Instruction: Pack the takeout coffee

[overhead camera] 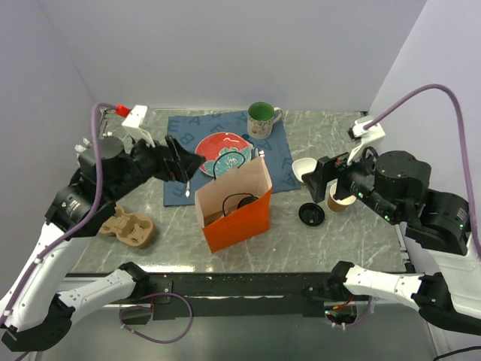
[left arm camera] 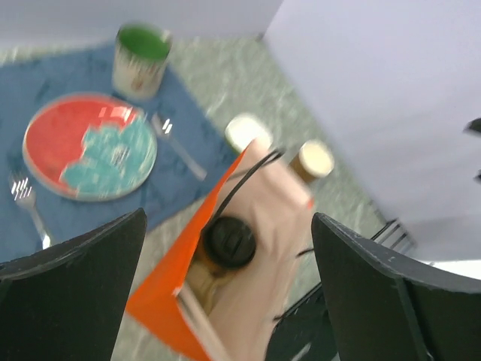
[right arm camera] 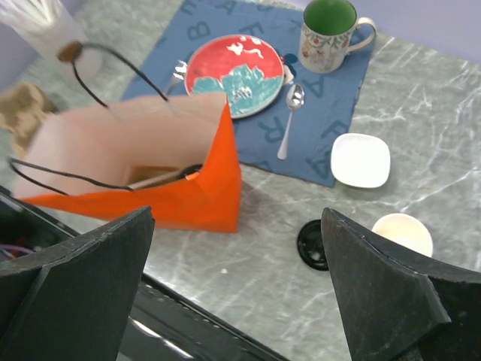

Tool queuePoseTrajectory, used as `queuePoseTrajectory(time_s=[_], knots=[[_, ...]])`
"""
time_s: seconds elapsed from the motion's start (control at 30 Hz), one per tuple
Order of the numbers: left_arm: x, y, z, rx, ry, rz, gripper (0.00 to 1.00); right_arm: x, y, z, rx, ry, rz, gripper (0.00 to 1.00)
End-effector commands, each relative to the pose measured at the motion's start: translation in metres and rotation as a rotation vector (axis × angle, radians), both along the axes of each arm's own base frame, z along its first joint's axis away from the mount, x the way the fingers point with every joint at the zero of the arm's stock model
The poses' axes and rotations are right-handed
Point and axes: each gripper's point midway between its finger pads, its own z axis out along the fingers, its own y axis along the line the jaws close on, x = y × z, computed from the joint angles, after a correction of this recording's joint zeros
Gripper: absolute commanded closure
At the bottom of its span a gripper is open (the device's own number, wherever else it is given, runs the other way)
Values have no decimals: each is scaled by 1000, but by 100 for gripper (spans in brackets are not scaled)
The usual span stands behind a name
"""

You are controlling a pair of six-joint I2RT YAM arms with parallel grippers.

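The takeout coffee (left arm camera: 230, 242) sits inside the orange bag (overhead camera: 244, 218), so packing looks done; left hand (overhead camera: 176, 160) and right hand (overhead camera: 325, 180) gape wide, empty

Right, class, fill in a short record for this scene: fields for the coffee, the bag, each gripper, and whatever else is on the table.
coffee: inside the bag, black lid facing up
bag: orange, open at the top, standing mid table
left gripper: open, empty, by the left edge of the mat
right gripper: open, empty, close to the lidless cup
loose lid: flat on the table, right of the bag
also there: plate, mug, carrier
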Motion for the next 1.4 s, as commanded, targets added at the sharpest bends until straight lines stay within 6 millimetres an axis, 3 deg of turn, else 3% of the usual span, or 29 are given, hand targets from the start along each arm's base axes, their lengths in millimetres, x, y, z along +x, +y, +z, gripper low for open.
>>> queuePoseTrajectory(time_s=[0.0,0.13,0.27,0.43,0.83,1.37], knots=[[-1,-11,63,-118,-182,-59,3,-4,-3,23,138,32,-65,0],[-18,-20,85,-240,-241,-143,3,-5,0,34,185,54,-78,0],[-25,-26,71,-291,-202,-181,3,-3,7,42,236,49,-75,0],[-30,-22,52,-290,-168,-174,3,-2,15,38,242,70,-56,0],[-38,-3,49,-242,-185,-119,3,3,26,30,244,87,-48,0],[-43,3,50,-211,-204,-116,3,5,29,29,261,90,-55,0]])
